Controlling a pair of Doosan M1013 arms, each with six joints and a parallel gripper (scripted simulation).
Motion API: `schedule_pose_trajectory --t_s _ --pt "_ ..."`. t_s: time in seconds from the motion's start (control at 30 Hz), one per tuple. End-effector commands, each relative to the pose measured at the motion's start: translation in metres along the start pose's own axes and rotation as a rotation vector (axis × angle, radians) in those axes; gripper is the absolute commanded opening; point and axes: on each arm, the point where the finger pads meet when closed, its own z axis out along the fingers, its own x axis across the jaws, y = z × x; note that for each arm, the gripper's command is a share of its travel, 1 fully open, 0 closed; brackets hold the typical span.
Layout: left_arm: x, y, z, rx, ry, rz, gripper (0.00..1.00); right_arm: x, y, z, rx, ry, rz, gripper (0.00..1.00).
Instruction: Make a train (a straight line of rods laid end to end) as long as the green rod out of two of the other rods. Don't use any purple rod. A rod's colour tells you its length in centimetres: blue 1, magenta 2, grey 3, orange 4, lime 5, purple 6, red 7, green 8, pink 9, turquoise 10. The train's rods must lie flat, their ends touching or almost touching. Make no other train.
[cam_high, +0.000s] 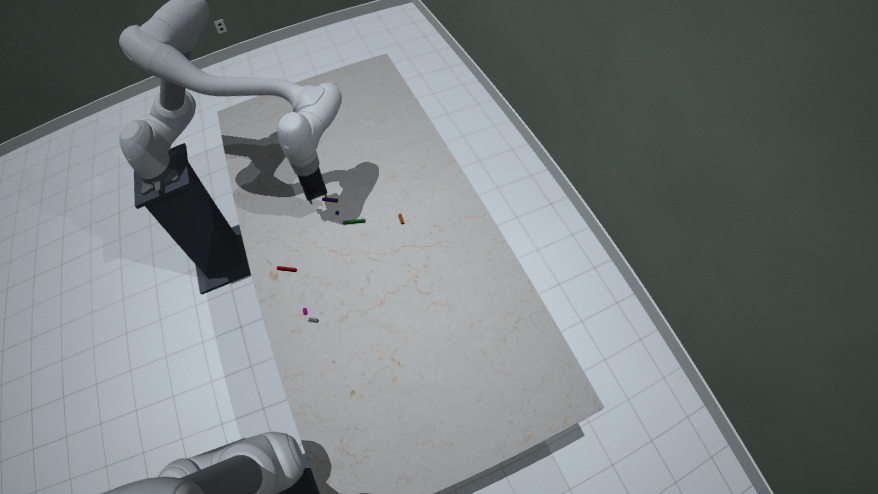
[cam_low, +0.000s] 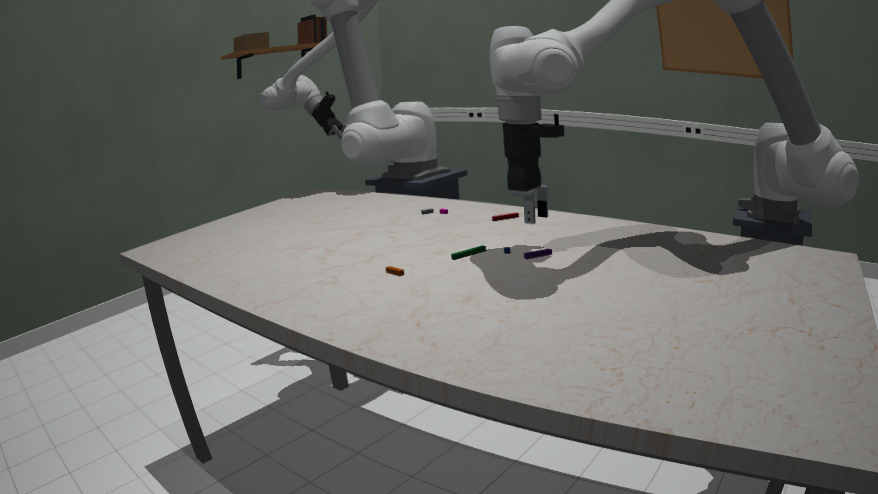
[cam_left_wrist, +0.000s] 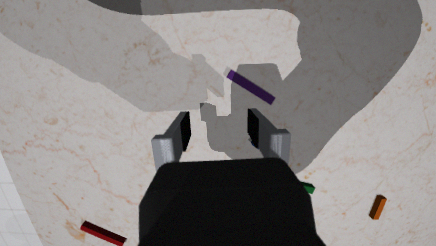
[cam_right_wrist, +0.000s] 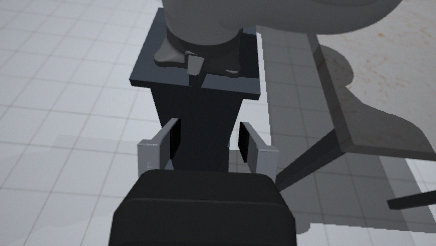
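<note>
1. Pink-veined, marble-patterned table (cam_high: 429, 344) (cam_low: 613, 344) (cam_left_wrist: 50, 125) (cam_right_wrist: 410, 100) beneath left pincer.
2. Left pincer (cam_high: 318, 200) (cam_low: 536, 216) (cam_left_wrist: 220, 130), right pincer (cam_low: 336, 131) (cam_right_wrist: 209, 140): both wide open, empty; right one off the table.
3. Straight green rod (cam_high: 354, 221) (cam_low: 468, 252) (cam_left_wrist: 308, 187), near left pincer.
4. Red rod (cam_high: 286, 268) (cam_low: 505, 216) (cam_left_wrist: 102, 233), farther off.
5. Purple rod (cam_high: 330, 199) (cam_low: 537, 253) (cam_left_wrist: 251, 87), nearest its tips.
6. Orange rod (cam_high: 400, 218) (cam_low: 394, 270) (cam_left_wrist: 378, 207), beyond green.
7. Grey rod (cam_high: 313, 320) (cam_low: 427, 211), well away.
8. Magenta rod (cam_high: 305, 311) (cam_low: 443, 211), beside grey.
9. Blue, seemingly cubic rod (cam_high: 337, 212) (cam_low: 506, 250), near the tips, apart from red.

Top cam high, tilted down; ext. cam off table side; both show tabletop (cam_high: 429, 344) (cam_low: 343, 288) + rods.
</note>
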Motion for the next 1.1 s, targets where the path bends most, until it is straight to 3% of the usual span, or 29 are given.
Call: schedule_pose_trajectory --t_s 0.0,0.57,1.07 --pt "0.000 0.000 -0.001 -0.001 0.002 0.000 1.00 0.000 0.000 -0.001 -0.001 0.000 0.000 1.00" --pt "0.001 0.001 -0.001 -0.001 0.002 -0.077 1.00 0.000 0.000 -0.001 -0.001 0.000 0.000 1.00" --pt "0.002 0.015 -0.002 -0.002 0.001 -0.733 1.00 0.000 0.000 -0.001 -0.001 0.000 0.000 1.00"
